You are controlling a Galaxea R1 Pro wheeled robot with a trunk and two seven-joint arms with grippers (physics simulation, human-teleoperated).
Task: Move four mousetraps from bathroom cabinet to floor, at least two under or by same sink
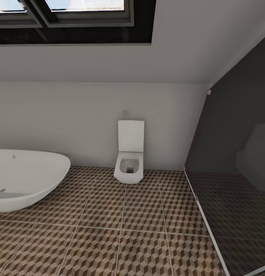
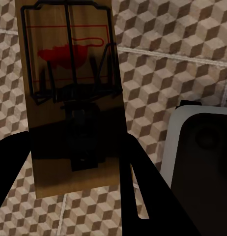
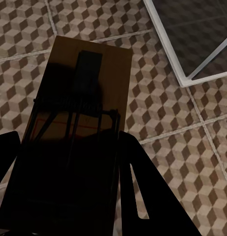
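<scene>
The robot is in the bathroom, and each arm carries a mousetrap. In the left wrist view, the left gripper (image 2: pixel 76 169) is clamped on a mousetrap (image 2: pixel 71 93), with the dark fingers (image 2: pixel 138 191) on both sides of the wooden board. The red spot and the wire frame show on its face. The floor (image 2: pixel 162 78) with the cube pattern lies below it, and a white and dark thing (image 2: pixel 199 147) sits near; I cannot tell what it is. In the right wrist view, the right gripper (image 3: pixel 69 184) is clamped on a second mousetrap (image 3: pixel 79 113), held above the same tiles, near a pale frame (image 3: pixel 184 64) around a grey panel. The head view shows a white tub (image 1: pixel 25 178), a white toilet (image 1: pixel 129 159) by the wall and a dark glass wall (image 1: pixel 234 161). I think this is the carrying step: two traps are out of the cabinet and not yet down. Next, the robot needs to find the sink, go close, lower each trap flat on the tiles beside or under it, and let go.
</scene>
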